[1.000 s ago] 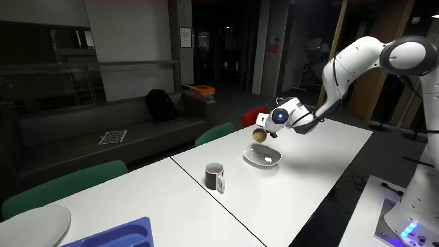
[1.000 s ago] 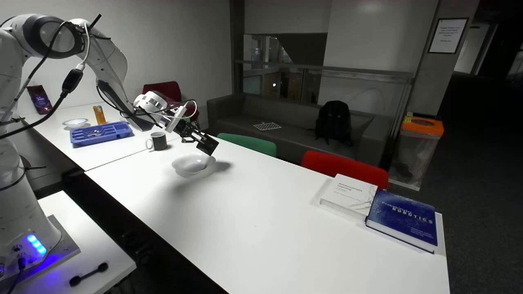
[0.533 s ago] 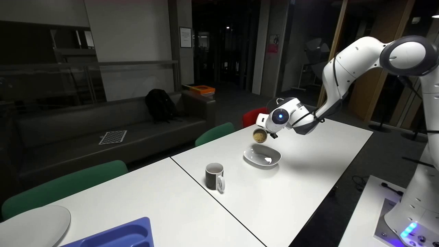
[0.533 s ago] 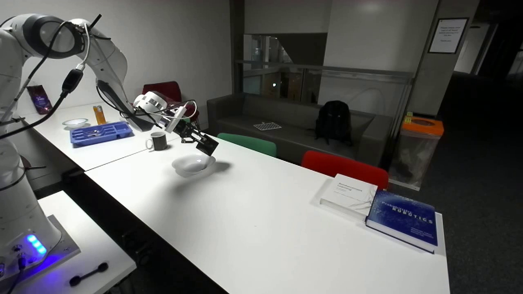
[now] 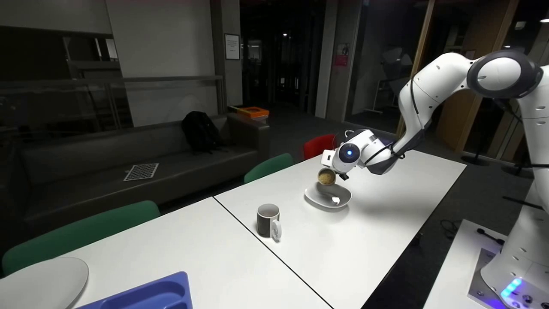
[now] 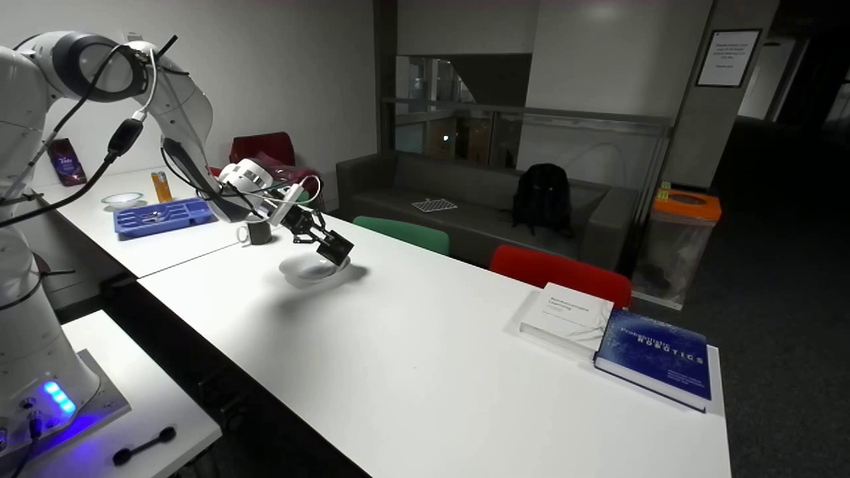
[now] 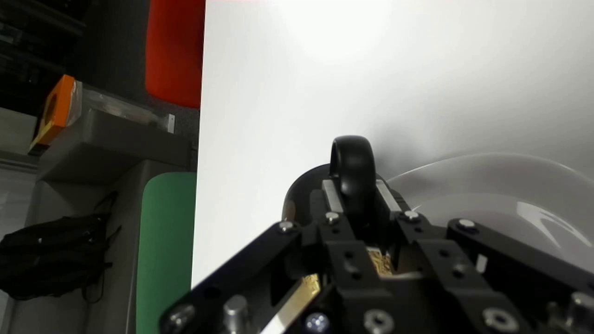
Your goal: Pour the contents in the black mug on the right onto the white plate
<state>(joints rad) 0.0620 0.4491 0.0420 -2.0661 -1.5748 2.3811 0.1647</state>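
End effector point(image 7: 356, 197): narrowed tight on the handle point(image 7: 357, 162) of the small black mug point(image 6: 336, 249)
Mug: tilted over the edge of the shallow, glossy white plate point(image 5: 324, 201)
Loose tan contents point(image 5: 327, 178): I see them inside the mug

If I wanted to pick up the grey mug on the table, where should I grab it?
Probably by the handle of the mug, coming from the side facing the robot's base: the mug stands upright and its handle juts out roughly that way, slimmer than the rest.
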